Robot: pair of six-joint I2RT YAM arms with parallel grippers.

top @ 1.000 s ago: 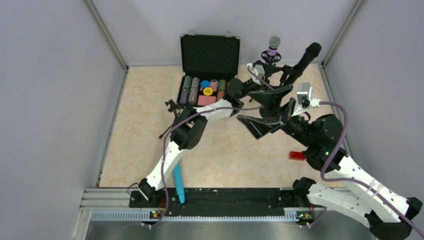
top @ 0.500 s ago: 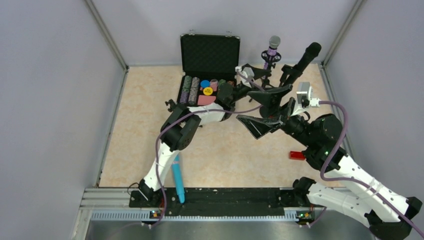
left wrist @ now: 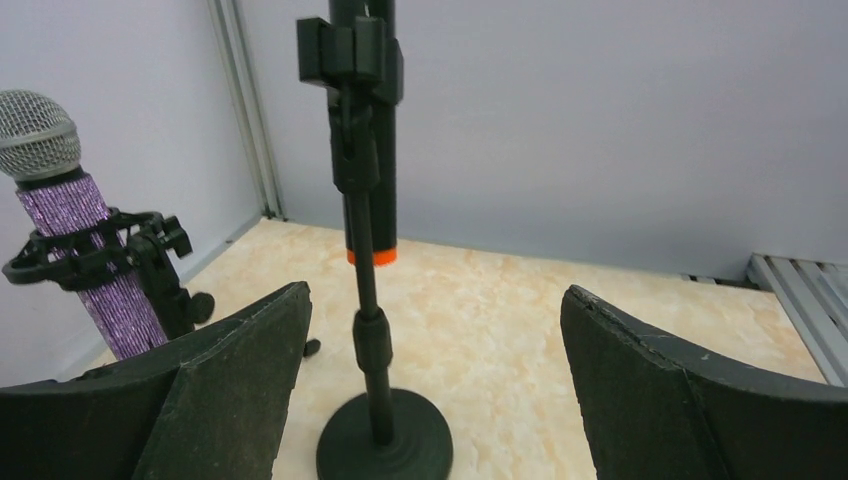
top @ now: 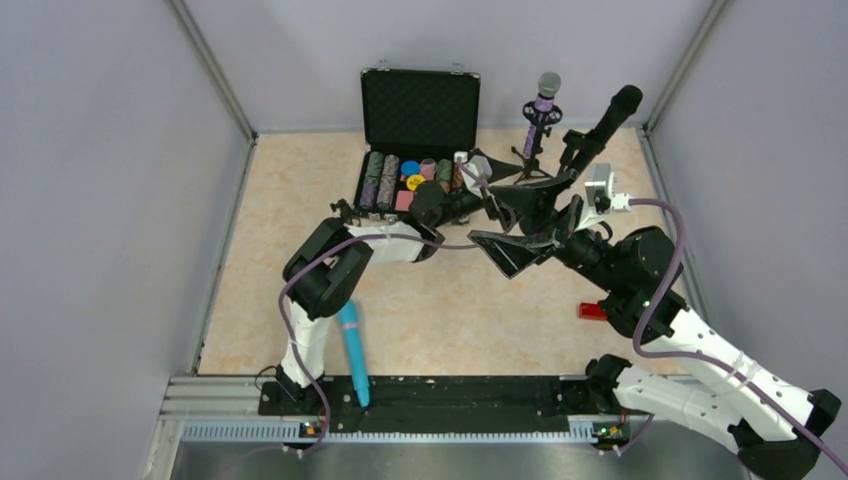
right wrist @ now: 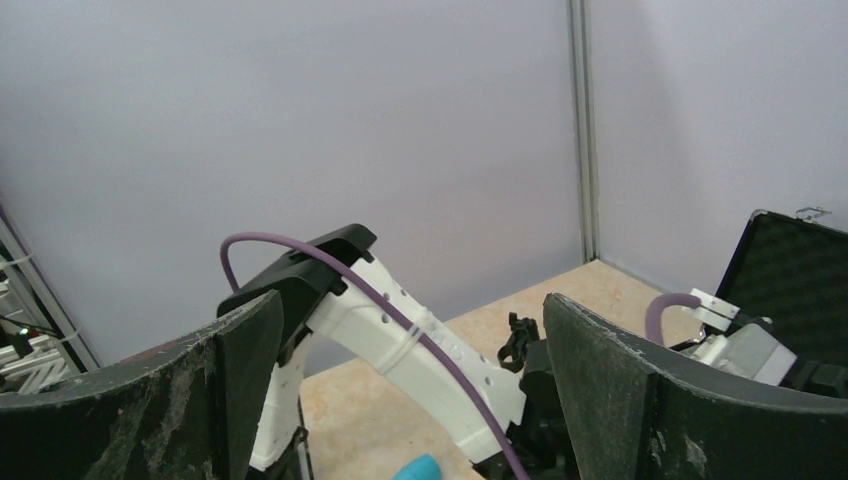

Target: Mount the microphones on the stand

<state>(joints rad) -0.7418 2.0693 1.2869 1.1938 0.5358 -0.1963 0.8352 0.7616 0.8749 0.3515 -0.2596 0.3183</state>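
The turquoise microphone [top: 351, 349] lies flat on the table beside the left arm's base; its tip [right wrist: 416, 468] shows low in the right wrist view. A glittery purple microphone [top: 541, 108] [left wrist: 88, 260] stands clipped in a black holder. Clipped upright to the round-based stand [left wrist: 385, 438] is the black microphone with the orange end [top: 606, 118] [left wrist: 371, 257]. My left gripper [top: 497, 192] [left wrist: 435, 380] is open and faces that stand, holding nothing. Just in front of the stands hangs my right gripper [top: 526, 220] [right wrist: 410, 390], open and empty.
An open black case [top: 419, 106] with chips and coloured pieces sits at the back. A small red block [top: 593, 311] lies right of centre. A small empty black clip stand [top: 345, 211] stands left of the case. Grey walls close three sides.
My left gripper has drawn back leftward from the stands, and its elbow has swung left and toward the front. The right arm has hardly moved.
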